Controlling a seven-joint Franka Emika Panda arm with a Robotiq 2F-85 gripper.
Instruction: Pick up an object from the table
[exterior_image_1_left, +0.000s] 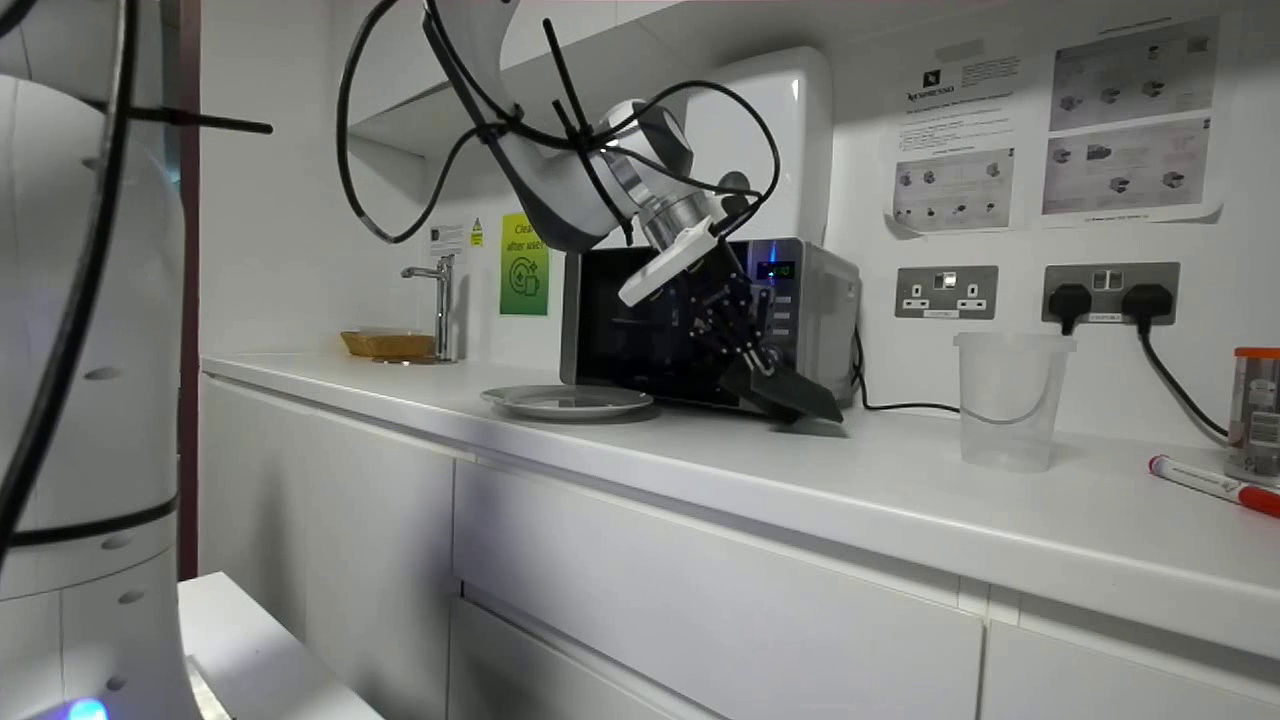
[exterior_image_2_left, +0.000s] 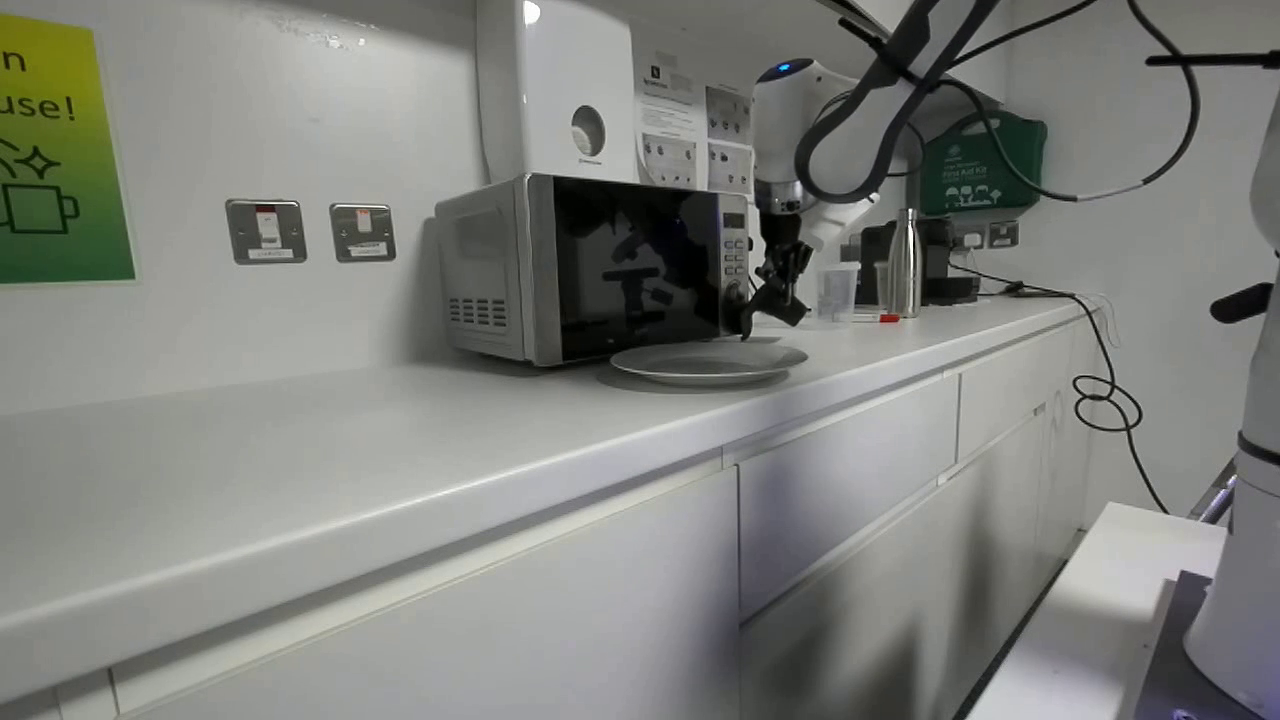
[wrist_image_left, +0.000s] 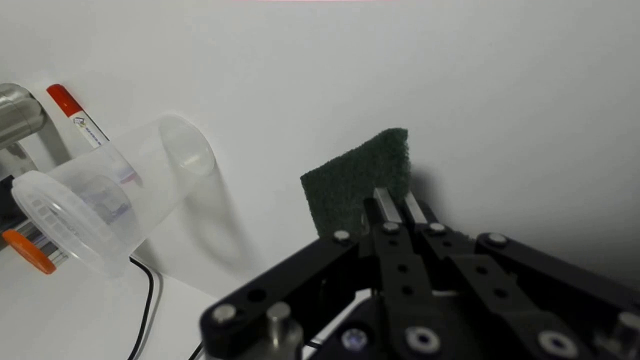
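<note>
The object is a flat, blackish-green scouring pad (wrist_image_left: 352, 175). My gripper (wrist_image_left: 400, 202) is shut on it in the wrist view, with the pad between the two fingertips and part of it hidden behind the fingers. In an exterior view the pad (exterior_image_1_left: 795, 390) hangs tilted from the gripper (exterior_image_1_left: 762, 362), low over the white counter (exterior_image_1_left: 900, 500) in front of the microwave's control side. Its lower edge is at or just above the counter top; I cannot tell if it touches. The pad also shows small and dark in an exterior view (exterior_image_2_left: 783, 308).
A microwave (exterior_image_2_left: 640, 270) stands close behind the gripper. A round grey plate (exterior_image_1_left: 567, 402) lies beside it on the counter. A clear plastic cup (exterior_image_1_left: 1010, 400), a red-capped marker (exterior_image_1_left: 1215, 482), an orange-lidded container (exterior_image_1_left: 1255, 410) and a steel bottle (exterior_image_2_left: 905, 265) stand or lie further along.
</note>
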